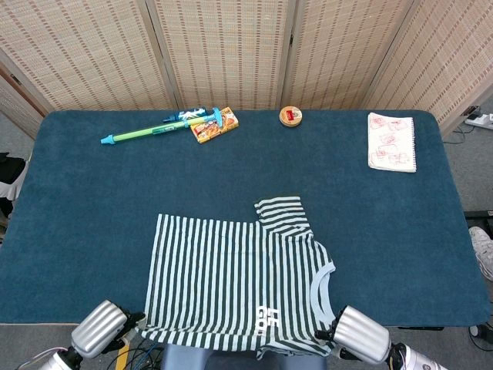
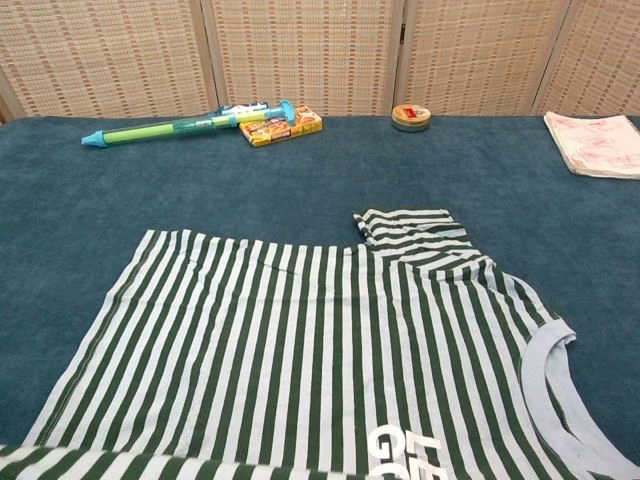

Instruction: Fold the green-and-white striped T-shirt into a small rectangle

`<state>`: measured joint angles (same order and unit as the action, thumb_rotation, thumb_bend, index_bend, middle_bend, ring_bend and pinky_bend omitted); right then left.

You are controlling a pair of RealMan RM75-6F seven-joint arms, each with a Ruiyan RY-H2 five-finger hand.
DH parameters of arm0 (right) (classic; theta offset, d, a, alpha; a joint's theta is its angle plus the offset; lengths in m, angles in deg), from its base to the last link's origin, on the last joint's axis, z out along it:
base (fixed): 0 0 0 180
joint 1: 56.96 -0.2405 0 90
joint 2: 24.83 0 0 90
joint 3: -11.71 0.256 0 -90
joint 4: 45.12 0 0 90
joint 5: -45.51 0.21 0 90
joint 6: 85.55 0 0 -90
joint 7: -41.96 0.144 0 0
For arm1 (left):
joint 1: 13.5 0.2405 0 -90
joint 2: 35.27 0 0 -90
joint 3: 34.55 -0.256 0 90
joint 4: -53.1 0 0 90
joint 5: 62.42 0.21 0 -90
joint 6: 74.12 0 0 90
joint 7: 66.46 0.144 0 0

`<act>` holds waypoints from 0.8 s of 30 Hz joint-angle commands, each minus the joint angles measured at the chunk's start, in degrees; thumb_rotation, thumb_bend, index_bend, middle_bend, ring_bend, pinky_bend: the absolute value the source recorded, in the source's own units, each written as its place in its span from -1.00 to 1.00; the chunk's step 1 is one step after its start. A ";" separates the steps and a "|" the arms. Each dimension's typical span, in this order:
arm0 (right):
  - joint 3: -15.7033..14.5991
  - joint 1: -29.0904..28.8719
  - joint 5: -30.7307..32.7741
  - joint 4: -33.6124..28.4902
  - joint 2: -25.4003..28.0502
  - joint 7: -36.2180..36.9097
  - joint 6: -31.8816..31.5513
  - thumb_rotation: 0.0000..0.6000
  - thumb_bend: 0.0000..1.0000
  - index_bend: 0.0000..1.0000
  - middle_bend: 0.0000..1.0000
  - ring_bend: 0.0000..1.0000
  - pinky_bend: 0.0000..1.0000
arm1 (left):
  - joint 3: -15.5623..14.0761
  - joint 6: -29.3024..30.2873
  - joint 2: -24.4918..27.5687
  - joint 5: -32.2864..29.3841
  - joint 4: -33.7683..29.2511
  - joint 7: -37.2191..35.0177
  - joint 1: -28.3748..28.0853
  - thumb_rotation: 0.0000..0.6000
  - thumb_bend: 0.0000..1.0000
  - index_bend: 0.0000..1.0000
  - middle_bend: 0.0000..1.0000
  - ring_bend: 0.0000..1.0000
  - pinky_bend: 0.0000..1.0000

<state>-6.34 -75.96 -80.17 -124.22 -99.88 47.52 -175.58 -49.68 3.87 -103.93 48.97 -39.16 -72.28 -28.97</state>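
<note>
Robot hand fingers are showing at the near bench [image 1: 77, 223] edge on both sides, pinching the shirt's near hem. Striped T-shirt [image 1: 239, 277] is lying flat, its near hem doubling over, likely starting the first fold.

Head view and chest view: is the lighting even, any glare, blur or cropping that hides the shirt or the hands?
Head view: soft even light, no glare, sharp; the T-shirt shows whole, the arms' silver cuffs appear at the bottom edge, dark fingers visible. Chest view: equally sharp and flat-lit, but the shirt's near edge is cropped and the notebook is cut by the right border.
</note>
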 commanded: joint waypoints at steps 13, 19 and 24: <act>8.06 -1.58 11.10 -1.80 -4.37 -3.69 7.86 1.00 0.27 0.68 1.00 1.00 1.00 | 9.18 -12.89 -1.88 -10.88 -0.67 -1.11 -9.58 1.00 0.17 0.25 0.84 0.68 0.78; 11.06 -3.06 14.03 0.18 -7.19 -5.35 10.51 1.00 0.27 0.68 1.00 1.00 1.00 | 12.20 -18.29 -3.30 -15.68 0.98 -2.68 -13.28 1.00 0.18 0.25 0.84 0.68 0.78; 12.69 -4.62 15.58 1.67 -8.79 -6.15 12.62 1.00 0.27 0.68 1.00 1.00 1.00 | 13.90 -21.73 -4.69 -18.82 3.08 -2.96 -15.61 1.00 0.17 0.24 0.84 0.68 0.78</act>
<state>6.07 -80.27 -64.88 -122.87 -108.38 41.64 -163.30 -36.29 -17.25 -108.18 30.75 -36.64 -75.10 -44.00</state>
